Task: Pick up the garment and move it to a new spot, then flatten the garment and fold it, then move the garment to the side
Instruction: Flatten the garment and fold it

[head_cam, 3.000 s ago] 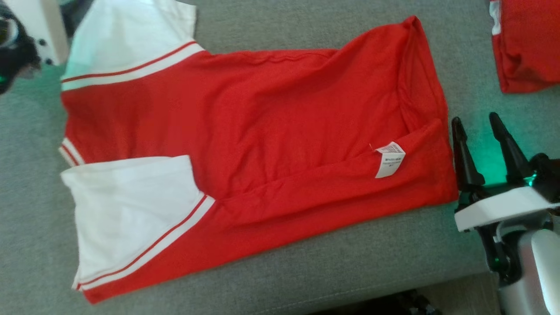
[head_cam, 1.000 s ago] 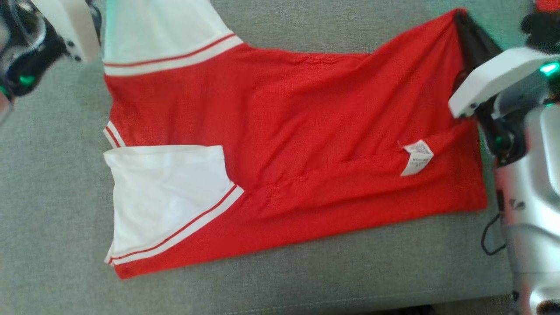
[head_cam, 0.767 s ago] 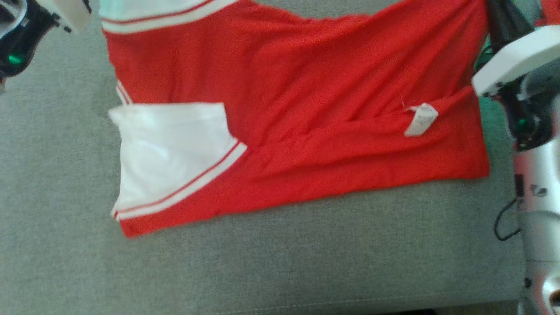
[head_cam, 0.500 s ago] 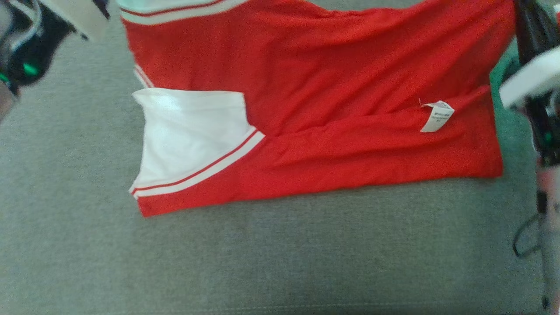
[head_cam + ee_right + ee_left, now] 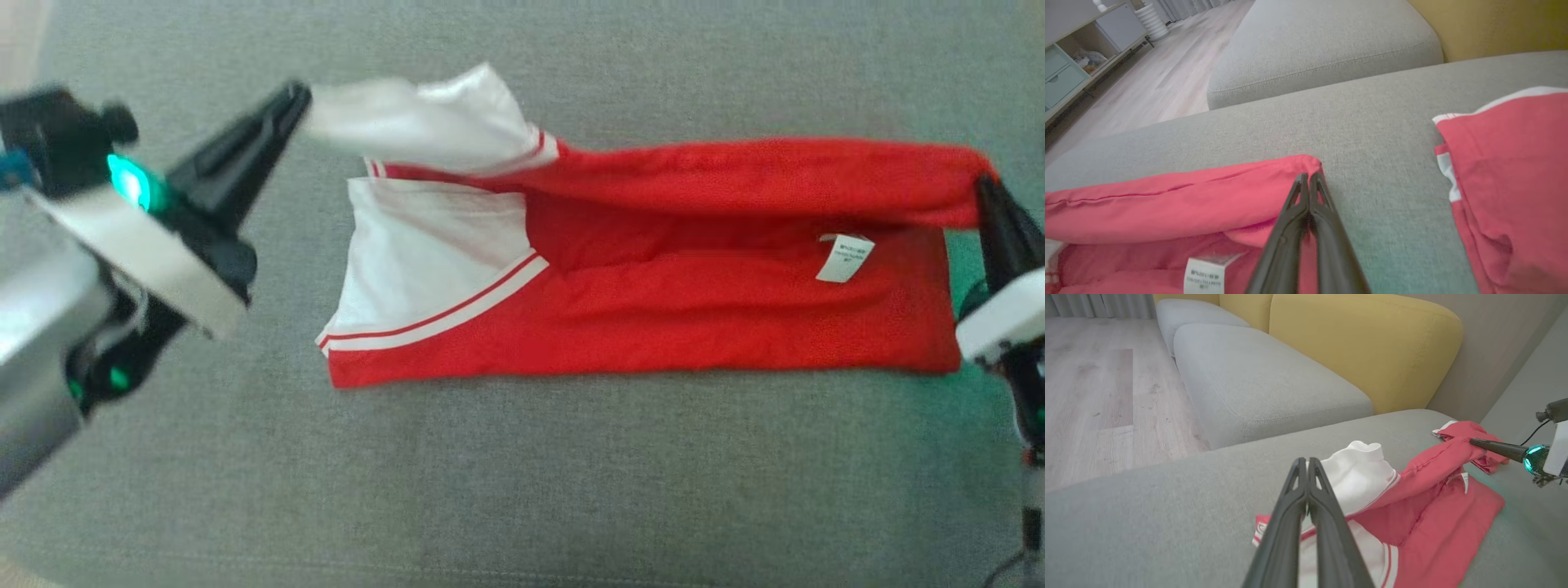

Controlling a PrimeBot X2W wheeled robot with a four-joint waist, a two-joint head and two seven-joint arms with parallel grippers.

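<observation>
Red-and-white T-shirt (image 5: pixel 653 318), far edge raised off grey sofa (image 5: pixel 522 490). Left gripper (image 5: pixel 298 91) clamped on white sleeve (image 5: pixel 424 122), right gripper (image 5: pixel 983 188) on red hem (image 5: pixel 939 175).

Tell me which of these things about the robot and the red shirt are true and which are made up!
1. The left gripper pinches the garment by a white sleeve. True.
2. The right gripper is wide open and touches nothing. False: it is shut on the garment.
3. The garment lies on a wooden table. False: it lies on a grey sofa cushion.
4. A white label shows on the red cloth. True.
5. The backrest in the left wrist view is blue. False: the backrest is yellow.
</observation>
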